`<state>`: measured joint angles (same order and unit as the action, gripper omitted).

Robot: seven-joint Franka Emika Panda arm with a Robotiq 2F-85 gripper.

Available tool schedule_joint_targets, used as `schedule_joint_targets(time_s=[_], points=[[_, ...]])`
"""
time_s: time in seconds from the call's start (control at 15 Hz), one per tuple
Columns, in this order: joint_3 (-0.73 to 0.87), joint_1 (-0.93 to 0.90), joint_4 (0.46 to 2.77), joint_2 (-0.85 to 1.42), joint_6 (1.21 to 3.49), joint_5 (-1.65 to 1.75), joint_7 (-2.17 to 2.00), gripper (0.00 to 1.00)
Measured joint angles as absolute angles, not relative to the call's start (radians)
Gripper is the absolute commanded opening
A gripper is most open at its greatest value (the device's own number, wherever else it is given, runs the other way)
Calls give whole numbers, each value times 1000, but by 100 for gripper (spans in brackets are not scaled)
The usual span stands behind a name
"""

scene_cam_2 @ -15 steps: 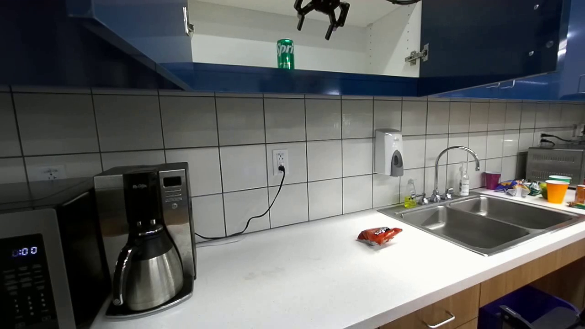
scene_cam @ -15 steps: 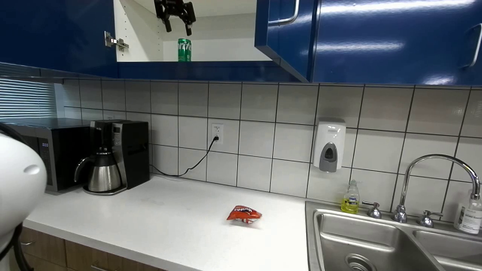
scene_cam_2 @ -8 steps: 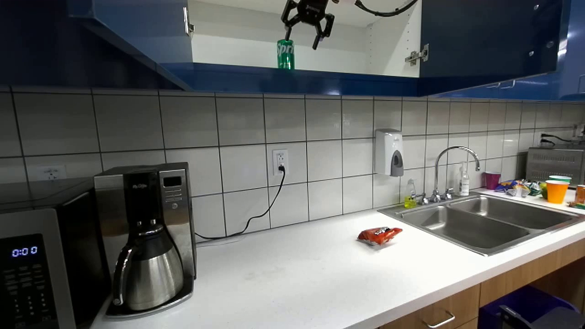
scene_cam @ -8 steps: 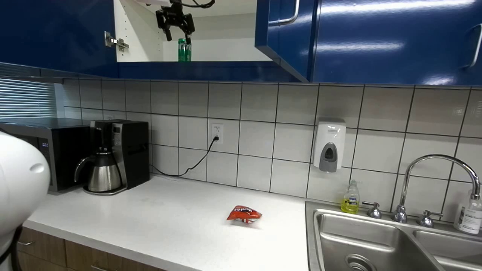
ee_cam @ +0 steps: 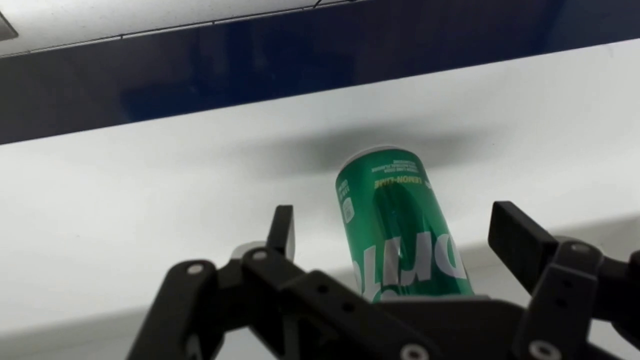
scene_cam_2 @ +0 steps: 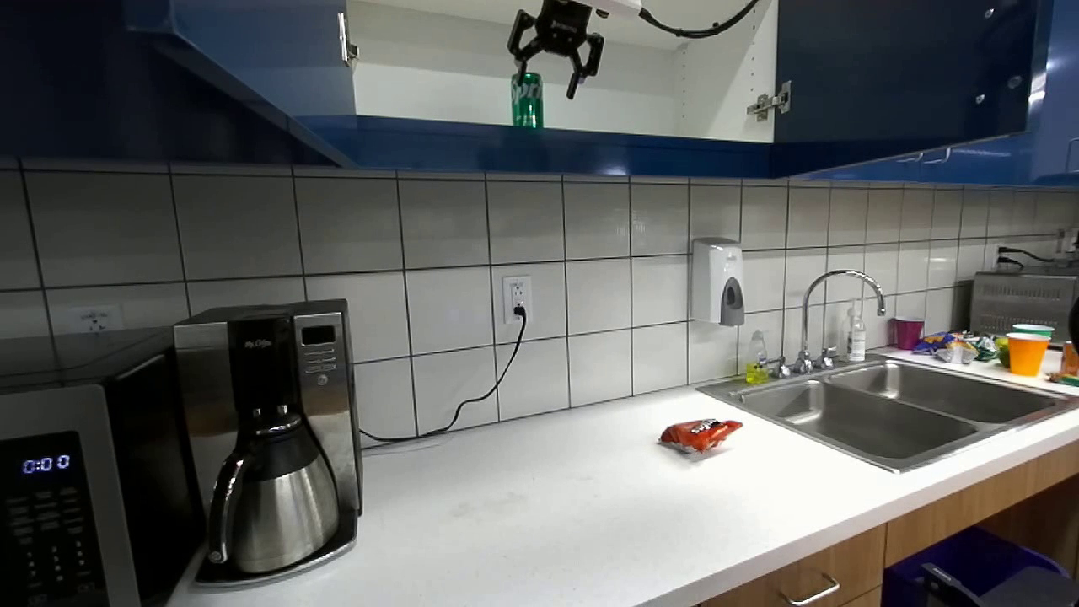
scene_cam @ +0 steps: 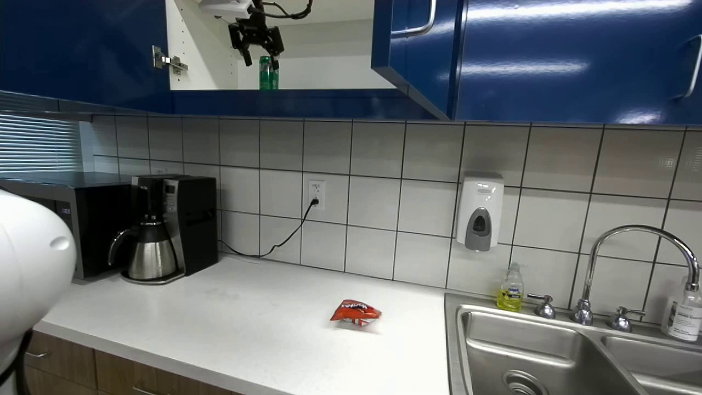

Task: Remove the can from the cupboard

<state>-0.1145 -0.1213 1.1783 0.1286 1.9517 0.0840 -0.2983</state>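
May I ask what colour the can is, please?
The can is green with pale lettering, clearest in the wrist view.

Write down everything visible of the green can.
The can is a green, metallic-looking cylinder with white and yellow lettering and a pale bottom rim. It stands upright on the white shelf inside the open cupboard. In the wrist view, open fingers flank it, apparently not touching. Its top face is hidden.
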Motion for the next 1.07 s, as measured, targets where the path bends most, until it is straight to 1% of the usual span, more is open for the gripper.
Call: schedule_joint_targets(time_s=[1.07], points=[[-114, -133, 1107, 215, 1995, 106, -311, 100]])
